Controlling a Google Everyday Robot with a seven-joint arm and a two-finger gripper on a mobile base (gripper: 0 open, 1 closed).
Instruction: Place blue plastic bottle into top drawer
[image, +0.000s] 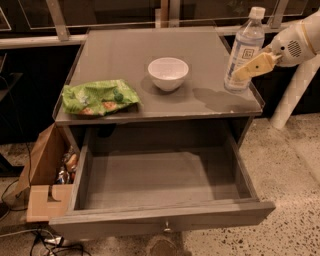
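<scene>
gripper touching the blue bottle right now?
Touching. Camera view: at the cabinet top's right edge, the gripper's tan finger lies flat against the blue plastic bottle's lower body, no gap showing.

Soft overhead light falls on the cabinet top (130, 55), dim behind it. The bottle (244, 47) (held by the gripper (250, 67) at the top's right edge) casts a soft shadow forward; the drawer (160, 220) lies shaded.

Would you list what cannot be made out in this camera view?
Camera view: far jaw of the gripper, at the right edge of the tabletop, hidden behind the blue plastic bottle.
Bottle label print: too small.
Arm: cut off by the right edge.
Cardboard box contents: partly hidden by the top drawer wall.
</scene>
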